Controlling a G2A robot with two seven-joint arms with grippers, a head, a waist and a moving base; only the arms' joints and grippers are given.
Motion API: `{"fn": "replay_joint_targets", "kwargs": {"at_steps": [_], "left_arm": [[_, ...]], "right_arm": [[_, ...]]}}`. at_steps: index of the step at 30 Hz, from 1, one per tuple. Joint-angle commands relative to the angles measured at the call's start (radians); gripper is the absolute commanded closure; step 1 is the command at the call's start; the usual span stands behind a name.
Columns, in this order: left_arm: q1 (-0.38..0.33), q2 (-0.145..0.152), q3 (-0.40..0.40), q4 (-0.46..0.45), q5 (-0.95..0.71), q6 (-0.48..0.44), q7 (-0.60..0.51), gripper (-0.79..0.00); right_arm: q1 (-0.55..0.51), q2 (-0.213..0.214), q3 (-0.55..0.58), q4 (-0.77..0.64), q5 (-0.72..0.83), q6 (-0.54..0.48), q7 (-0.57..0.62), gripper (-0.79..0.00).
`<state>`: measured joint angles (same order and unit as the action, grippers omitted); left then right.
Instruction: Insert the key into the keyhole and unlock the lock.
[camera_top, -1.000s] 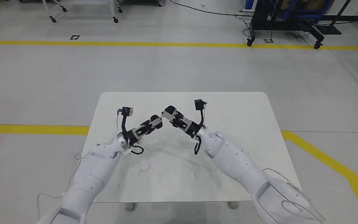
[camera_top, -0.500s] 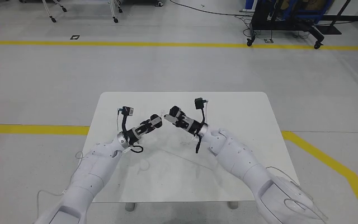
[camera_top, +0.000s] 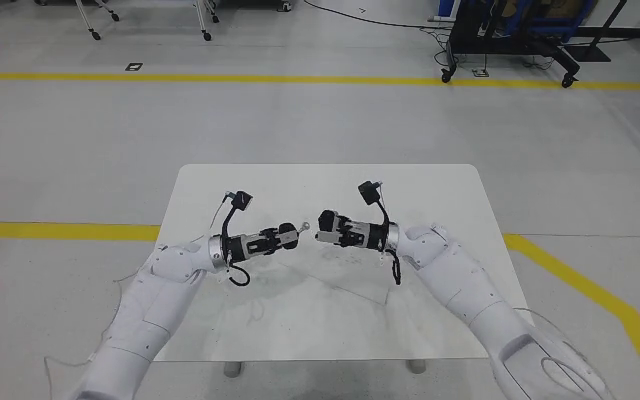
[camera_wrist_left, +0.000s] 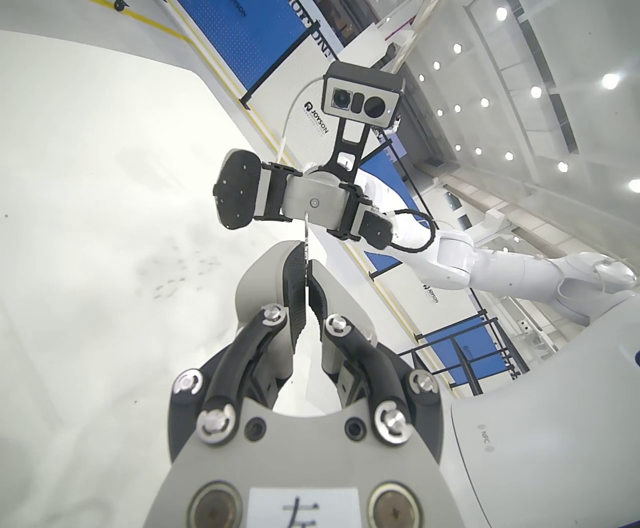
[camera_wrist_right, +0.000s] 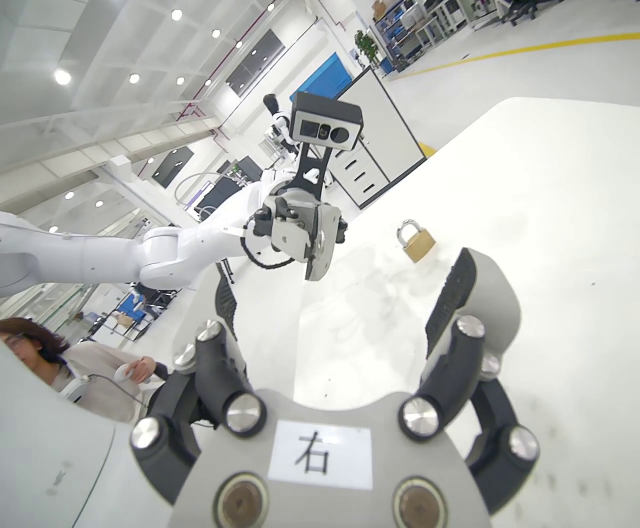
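**A:** How many claws were there, and how did they stand?

**B:** There were two. The left claw (camera_wrist_left: 305, 267) was pressed shut on one key (camera_wrist_left: 305, 232). Its two dark pads gripped the thin blade from both sides, and the blade stood out past the fingertips. The right claw (camera_wrist_right: 342, 267) was wide open, and nothing was between its two fingers.

**A:** How were the two claws placed against each other?

**B:** They faced each other, tip to tip, above the middle of the one white table (camera_top: 430, 190). The left claw was on the left side and the right claw on the right side. The free end of the key pointed to the right, toward the open claw. From above there seemed to be a small gap between the key and that claw, but I could not tell this for sure.

**A:** And the lock?

**B:** I counted one padlock (camera_wrist_right: 416, 241), brass in colour, with a silver shackle that looked closed. It rested on the table, to the left of the right claw, and touched neither claw. The key was apart from it, held up above the table. The keyhole was too small to make out.

**A:** So, the count?

**B:** Two claws, one key, one padlock, one table.
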<state>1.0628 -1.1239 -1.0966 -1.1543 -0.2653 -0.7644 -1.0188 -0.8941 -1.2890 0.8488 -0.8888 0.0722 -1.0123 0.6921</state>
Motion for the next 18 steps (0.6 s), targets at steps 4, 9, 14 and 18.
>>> {"fn": "replay_joint_targets", "kwargs": {"at_steps": [4, 9, 14, 18], "left_arm": [[0.041, 0.013, -0.011, -0.076, 0.050, 0.049, -0.007, 0.000], [0.055, 0.017, -0.002, -0.108, 0.078, 0.069, -0.007, 0.000], [0.058, 0.020, 0.000, -0.115, 0.086, 0.074, -0.002, 0.000], [0.058, 0.022, 0.001, -0.114, 0.085, 0.075, 0.002, 0.000]], "right_arm": [[0.000, 0.012, -0.023, -0.011, 0.134, 0.013, 0.129, -0.320], [0.017, 0.017, -0.072, -0.006, 0.184, 0.026, 0.142, -0.271], [0.037, 0.024, -0.118, 0.004, 0.216, 0.028, 0.144, -0.231], [0.053, 0.031, -0.151, 0.010, 0.236, 0.028, 0.144, -0.222]]}}
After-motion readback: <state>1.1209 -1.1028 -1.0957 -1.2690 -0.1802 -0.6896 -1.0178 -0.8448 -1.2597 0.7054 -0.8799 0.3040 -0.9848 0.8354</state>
